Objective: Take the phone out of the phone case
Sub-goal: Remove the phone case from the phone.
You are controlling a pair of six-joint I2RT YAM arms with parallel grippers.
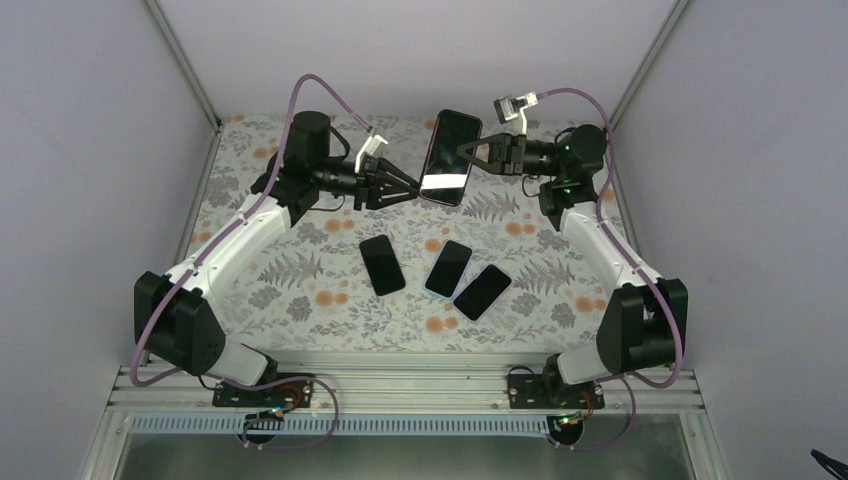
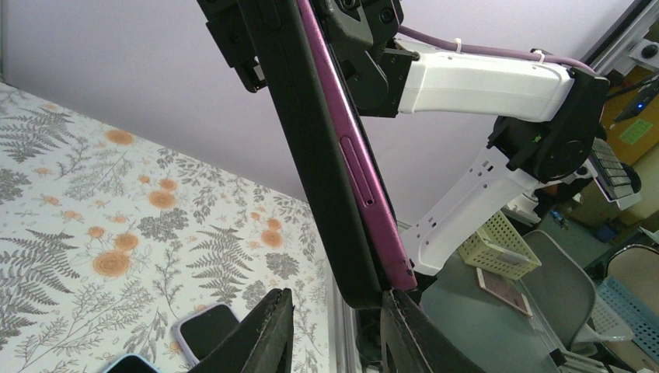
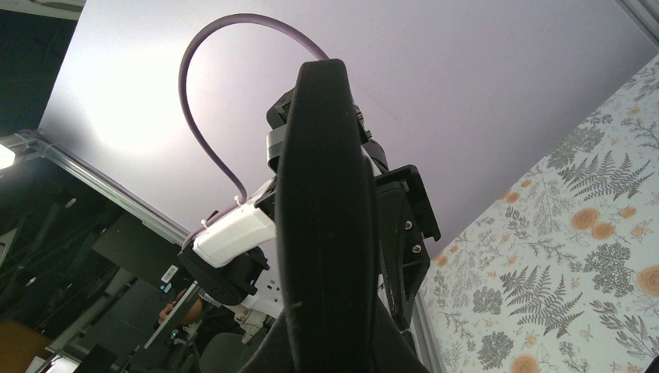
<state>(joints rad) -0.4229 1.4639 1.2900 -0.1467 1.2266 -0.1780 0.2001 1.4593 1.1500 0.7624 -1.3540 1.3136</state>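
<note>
The cased phone (image 1: 449, 157) is held up in the air over the back of the table, tilted, dark screen up. In the left wrist view it (image 2: 311, 148) is a thick black slab with a magenta-purple band (image 2: 365, 183) along one side. My right gripper (image 1: 470, 152) is shut on its right edge; in the right wrist view only the black edge (image 3: 326, 210) shows, filling the jaws. My left gripper (image 1: 408, 189) is open at the phone's lower left corner (image 2: 365, 299). That corner sits between the fingers, against the right finger (image 2: 412, 326).
Three more dark phones lie on the floral table: one left (image 1: 382, 264), one middle (image 1: 448, 268), one right (image 1: 482, 291). Two of them show under the left gripper (image 2: 206, 330). Lilac walls and metal posts enclose the table on three sides.
</note>
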